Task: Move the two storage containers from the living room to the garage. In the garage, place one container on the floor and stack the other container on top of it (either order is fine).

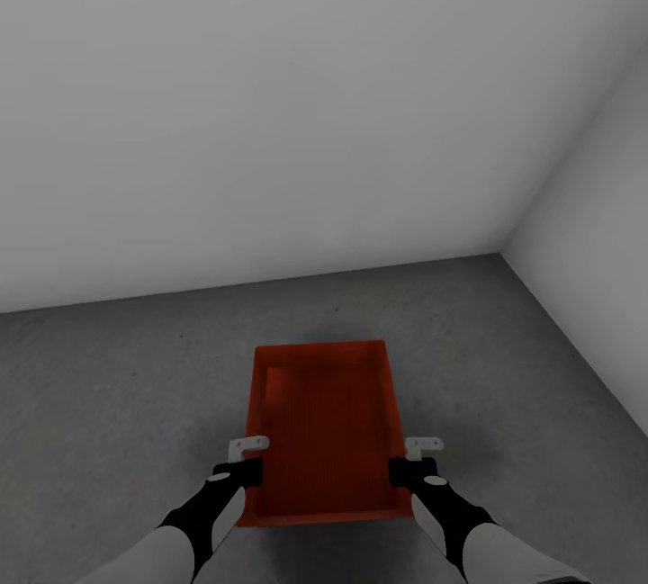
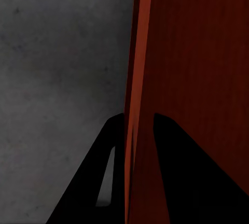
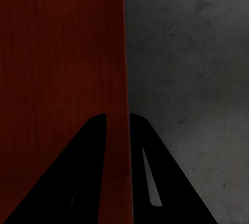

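One orange-red storage container (image 1: 324, 422) is carried low in front of me over the dark grey garage floor (image 1: 108, 386), long side pointing away. My left gripper (image 1: 243, 469) is shut on its left side wall and my right gripper (image 1: 416, 467) on its right side wall. In the left wrist view the black fingers (image 2: 171, 151) straddle the thin red wall (image 2: 136, 79), ribbed inside (image 2: 202, 53) on one side, floor (image 2: 57, 53) on the other. The right wrist view shows that gripper (image 3: 118, 116) pinching the wall (image 3: 123, 68) the same way. A soft shadow lies under the bin.
A plain white wall (image 1: 270, 116) stands a short way ahead and meets a second white wall (image 1: 594, 206) in a corner at the right. Bare mottled floor (image 3: 192, 53) stretches to the left, right and ahead of the bin.
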